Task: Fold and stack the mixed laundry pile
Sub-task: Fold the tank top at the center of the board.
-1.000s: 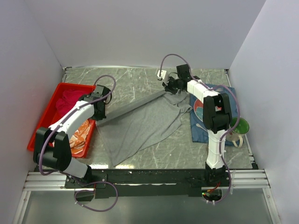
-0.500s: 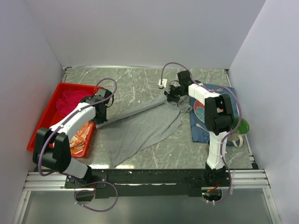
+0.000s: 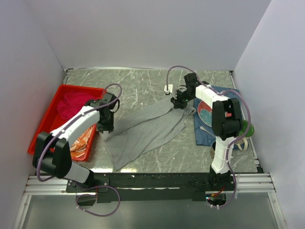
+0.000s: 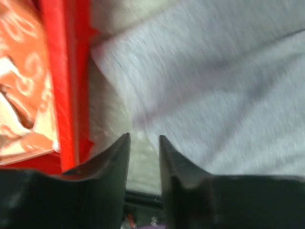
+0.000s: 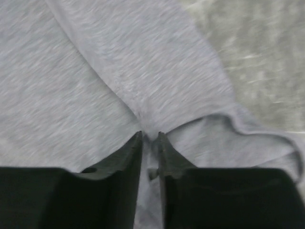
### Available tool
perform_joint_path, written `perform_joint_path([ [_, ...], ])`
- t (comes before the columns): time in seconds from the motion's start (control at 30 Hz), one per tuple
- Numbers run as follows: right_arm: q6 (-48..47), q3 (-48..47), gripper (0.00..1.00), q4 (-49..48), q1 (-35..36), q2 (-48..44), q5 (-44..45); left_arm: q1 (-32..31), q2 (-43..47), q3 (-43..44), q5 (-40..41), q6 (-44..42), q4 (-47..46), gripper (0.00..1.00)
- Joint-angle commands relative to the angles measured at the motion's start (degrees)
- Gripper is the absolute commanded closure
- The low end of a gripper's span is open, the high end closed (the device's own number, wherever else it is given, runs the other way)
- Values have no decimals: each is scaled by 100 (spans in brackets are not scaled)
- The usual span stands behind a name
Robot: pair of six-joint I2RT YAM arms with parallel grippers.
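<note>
- Grey garment: spread on the tabletop between the two arms. It runs from a narrow far end near the right end effector to a wide near end towards the front edge.
- Left end effector: low at the garment's left edge, just beside the red tray.
- Left wrist view: the fingers of the left end effector are apart, with bare tabletop in the gap and nothing held. The garment lies just ahead of the tips, and the tray wall runs along the left.
- Right end effector: at the garment's far end, close to the blue placemat.
- Right wrist view: the fingers of the right end effector are narrowly apart. A pucker of the garment gathers at the tips and cloth shows through the gap. No firm clamp is evident.
- Crimson shirt: bunched in the far part of the tray.
- Orange patterned cloth: in the near part of the tray, against its right wall. It also shows in the left wrist view.
- Green cup: at the placemat's right edge.
</note>
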State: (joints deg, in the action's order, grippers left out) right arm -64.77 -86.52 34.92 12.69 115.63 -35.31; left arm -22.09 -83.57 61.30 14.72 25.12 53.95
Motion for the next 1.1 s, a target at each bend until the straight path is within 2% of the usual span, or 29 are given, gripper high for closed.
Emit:
perform_joint_path([
  [0.0,-598,-163,64,972,-266,-366,-309,-59,683,479,-724,221,476,50],
  [0.03,-546,-372,63,1130,-354,-297,-345,-68,815,523,-760,238,458,41],
  [0.07,-423,-522,60,1210,-398,-235,-388,-59,851,558,-812,230,406,38],
  [0.13,-177,-960,59,1272,-460,-25,-486,-50,825,585,-944,238,47,34],
  [0.2,218,-1400,64,1281,-443,151,-529,-50,641,585,-1180,274,-435,35],
  [0.23,611,-1551,68,1211,-347,335,-521,-50,327,629,-1260,282,-551,41],
  [0.27,806,-1700,79,1211,-285,450,-469,-50,115,751,-1305,291,-648,47],
  [0.3,904,-2041,85,1271,-197,564,-407,-59,-105,830,-1375,291,-789,52],
  [0.33,1105,-2183,90,1316,-31,800,-320,-59,-507,918,-1419,274,-851,64],
  [0.37,1229,-2298,98,1316,75,907,-214,-59,-703,1023,-1428,256,-938,70],
  [0.43,1501,-2501,100,1255,225,1144,197,-59,-1115,1068,-1490,239,-1132,83],
  [0.47,1616,-2501,100,1124,365,1206,374,-59,-1231,1077,-1490,230,-1141,86],
  [0.63,1889,-2624,100,1166,524,1523,876,-59,-1566,779,-1174,238,-1343,90],
  [0.77,1959,-2861,100,1211,665,1857,1604,-59,-1803,498,-850,379,-1440,92],
  [0.97,2162,-3897,100,912,946,2700,2818,-24,-1996,444,38,704,-1616,95],
  [1.07,2057,-4390,100,527,1034,3078,3293,55,-2207,680,162,713,-1642,95],
])
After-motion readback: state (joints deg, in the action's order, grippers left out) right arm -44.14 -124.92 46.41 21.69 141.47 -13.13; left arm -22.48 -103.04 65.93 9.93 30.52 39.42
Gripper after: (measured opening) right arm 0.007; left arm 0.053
